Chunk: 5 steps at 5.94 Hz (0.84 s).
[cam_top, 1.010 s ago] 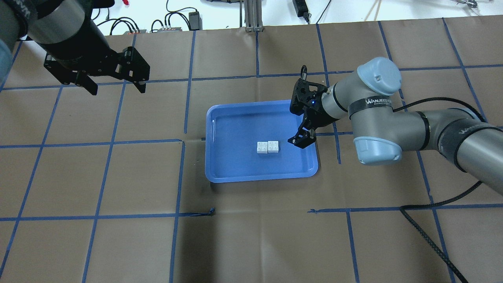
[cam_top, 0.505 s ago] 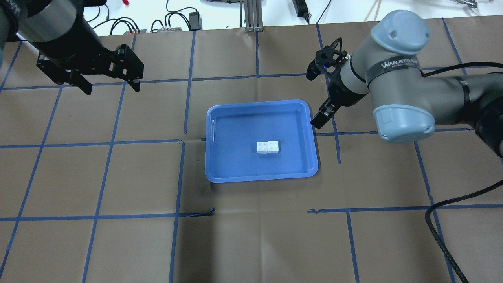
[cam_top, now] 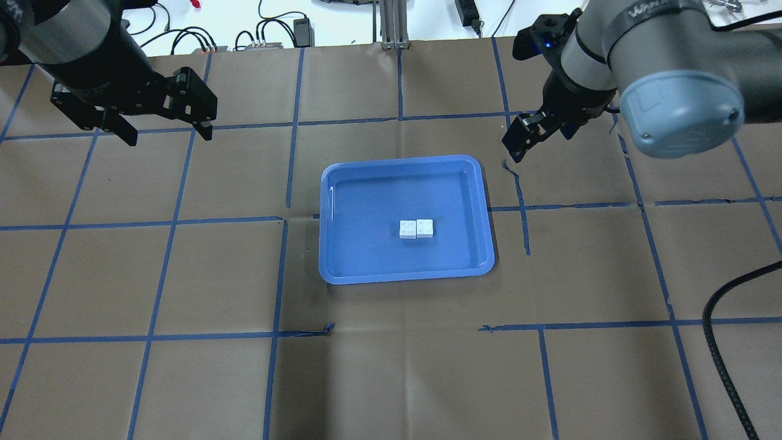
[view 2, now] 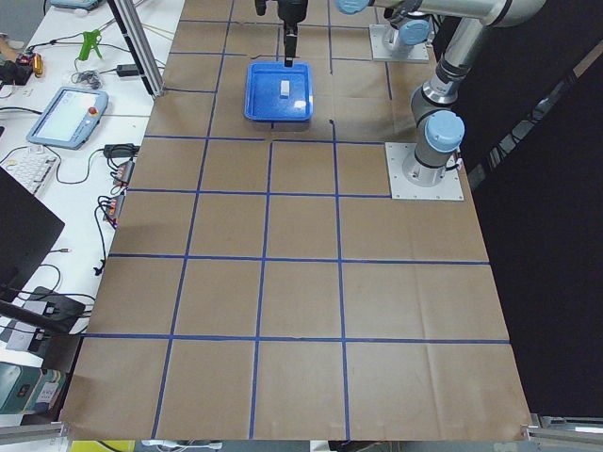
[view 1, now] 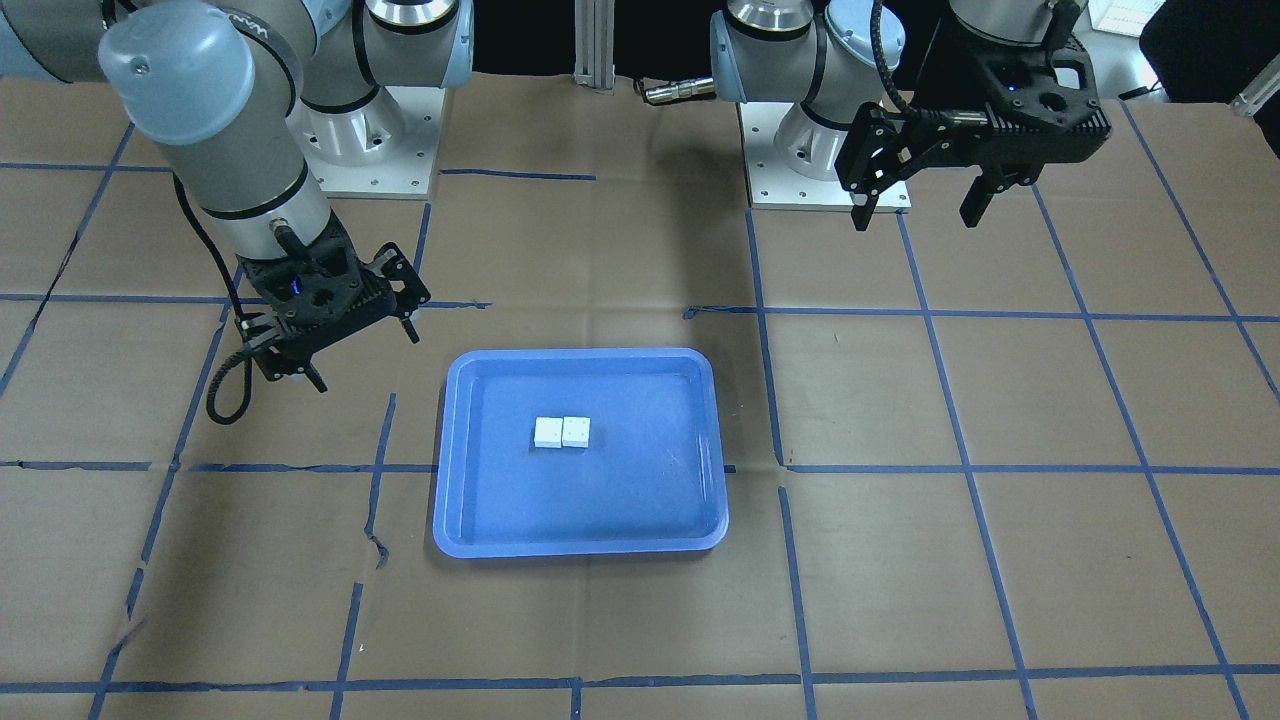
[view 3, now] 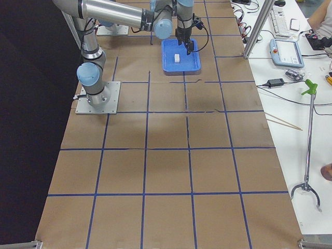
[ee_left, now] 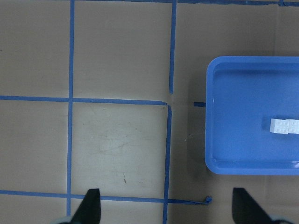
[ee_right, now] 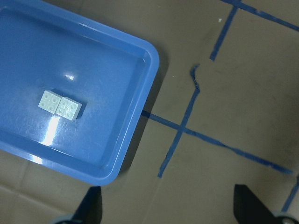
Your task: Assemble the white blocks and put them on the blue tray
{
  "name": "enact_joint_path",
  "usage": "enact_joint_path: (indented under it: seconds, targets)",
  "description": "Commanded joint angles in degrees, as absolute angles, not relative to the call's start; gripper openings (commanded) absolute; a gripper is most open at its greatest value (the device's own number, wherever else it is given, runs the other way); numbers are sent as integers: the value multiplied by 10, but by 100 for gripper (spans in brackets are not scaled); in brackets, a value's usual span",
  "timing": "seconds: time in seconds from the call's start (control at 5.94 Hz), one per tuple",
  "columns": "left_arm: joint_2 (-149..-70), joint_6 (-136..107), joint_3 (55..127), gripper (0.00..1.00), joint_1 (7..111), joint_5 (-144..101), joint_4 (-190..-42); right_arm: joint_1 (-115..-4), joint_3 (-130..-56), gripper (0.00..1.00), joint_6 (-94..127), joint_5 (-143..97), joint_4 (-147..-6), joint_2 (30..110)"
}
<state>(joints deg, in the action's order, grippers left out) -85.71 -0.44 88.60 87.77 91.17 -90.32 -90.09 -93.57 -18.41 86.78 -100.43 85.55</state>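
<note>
Two white blocks [cam_top: 416, 229] lie edge to edge, studs up, near the middle of the blue tray [cam_top: 403, 160], touching only its floor. Both claws stand off the tray. The right gripper [view 1: 364, 357] hangs just outside the far right corner, and the left gripper [cam_top: 170, 135] is well apart over the papered table [cam_top: 391, 379]. Each has its fingers spread and empty. Judged from this layout, joining and placement appear complete, and the arms are held clear so the pair rests undisturbed.
</note>
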Motion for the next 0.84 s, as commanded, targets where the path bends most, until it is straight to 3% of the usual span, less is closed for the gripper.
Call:
enact_joint_path:
  seconds: [0.0, 0.67]
  targets:
    - [-861, -8, 886, 99, 880, 900, -904, -889, -849, 100, -42, 884, -866, 856]
    - [-857, -1, 886, 99, 878, 902, -904, -896, -824, 100, -4, 901, -835, 860]
